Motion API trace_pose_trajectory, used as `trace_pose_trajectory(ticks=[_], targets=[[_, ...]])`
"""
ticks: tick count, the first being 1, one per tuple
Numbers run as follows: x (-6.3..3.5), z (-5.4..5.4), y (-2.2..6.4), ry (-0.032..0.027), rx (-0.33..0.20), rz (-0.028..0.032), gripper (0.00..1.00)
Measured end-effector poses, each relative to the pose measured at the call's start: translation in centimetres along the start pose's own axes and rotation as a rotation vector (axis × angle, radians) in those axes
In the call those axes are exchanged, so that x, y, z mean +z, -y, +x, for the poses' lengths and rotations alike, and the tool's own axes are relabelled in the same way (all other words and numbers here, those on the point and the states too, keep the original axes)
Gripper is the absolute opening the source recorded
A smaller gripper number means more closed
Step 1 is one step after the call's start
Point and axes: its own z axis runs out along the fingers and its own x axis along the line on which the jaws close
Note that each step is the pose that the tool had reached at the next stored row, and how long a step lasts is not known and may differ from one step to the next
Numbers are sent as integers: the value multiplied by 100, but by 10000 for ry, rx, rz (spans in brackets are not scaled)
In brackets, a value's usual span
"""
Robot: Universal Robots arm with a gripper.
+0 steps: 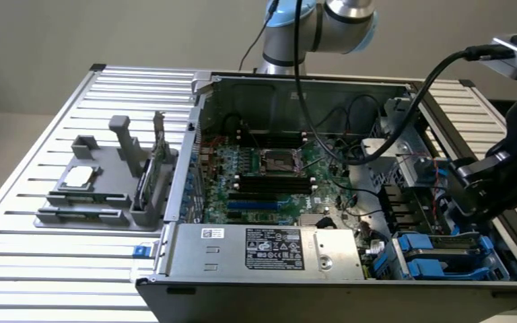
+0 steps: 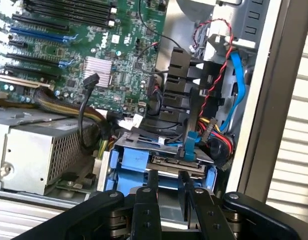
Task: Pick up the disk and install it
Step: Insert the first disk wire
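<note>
Gripper (image 2: 168, 182), jaws narrowly parted, at the disk (image 2: 173, 164) in its drive bay (image 2: 129, 162); skewed pressure could jam it.

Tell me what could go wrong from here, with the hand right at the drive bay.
The twisted red-and-black wires and the flat blue cable hang close beside the silver-grey disk with blue plastic rails; the black hand could snag them. The disk seems to sit in a tight blue plastic bay, so a slight tilt might jam it.
</note>
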Motion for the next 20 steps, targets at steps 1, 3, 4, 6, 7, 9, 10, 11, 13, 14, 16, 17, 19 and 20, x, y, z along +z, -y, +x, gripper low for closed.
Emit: trace_pose_trajectory(ticks=[1,3,4,6,7,9,10,11,13,14,16,17,19,20], targets=[[2,0,0,3,190,4,30],[5,0,0,7,555,11,30],[7,0,0,9,735,15,30],[10,0,0,14,1094,23,30],[12,0,0,16,1275,26,30],[15,0,0,21,1645,34,30],[17,0,0,23,1825,38,30],[19,1,0,25,2010,41,30],[22,1,0,29,2369,49,30],[24,0,0,31,2550,53,30],[28,1,0,36,2909,61,30],[29,1,0,38,3105,66,30],[33,1,0,43,3465,72,30],[36,1,0,45,3644,76,30]])
